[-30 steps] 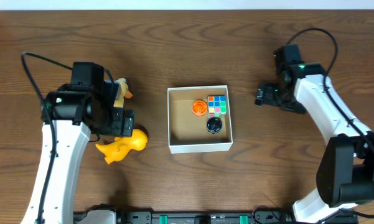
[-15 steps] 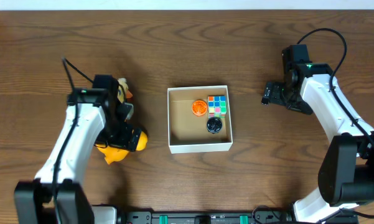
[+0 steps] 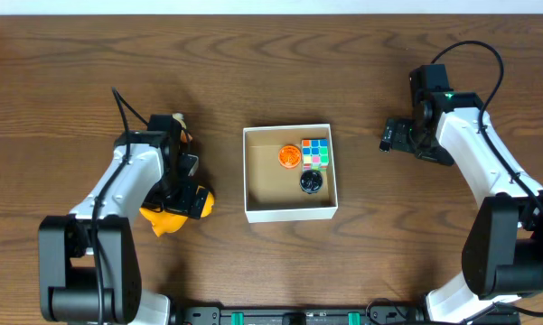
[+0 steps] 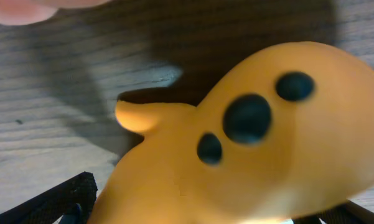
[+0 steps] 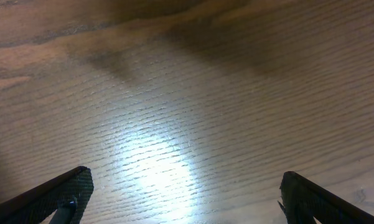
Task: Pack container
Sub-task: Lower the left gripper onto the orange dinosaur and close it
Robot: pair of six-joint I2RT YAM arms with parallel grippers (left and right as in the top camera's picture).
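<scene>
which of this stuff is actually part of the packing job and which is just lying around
Part of the job:
- square white-walled cardboard container
- inside it: multicoloured puzzle cube, orange round toy, black round toy
- still outside: yellow rubber toy with dark spots, small tan and orange toy

Just lying about:
- no stray item visible, only the brown wooden table

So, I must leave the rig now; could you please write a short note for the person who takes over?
Left end effector: open, astride the yellow spotted toy, left of the container; grasp not yet closed.
Right end effector: open, empty, over the table right of the container.
Done: colour cube, orange disc and black round piece lie in the container.
Left to do: pack the yellow spotted toy, then the small tan toy beside the left arm.
</scene>
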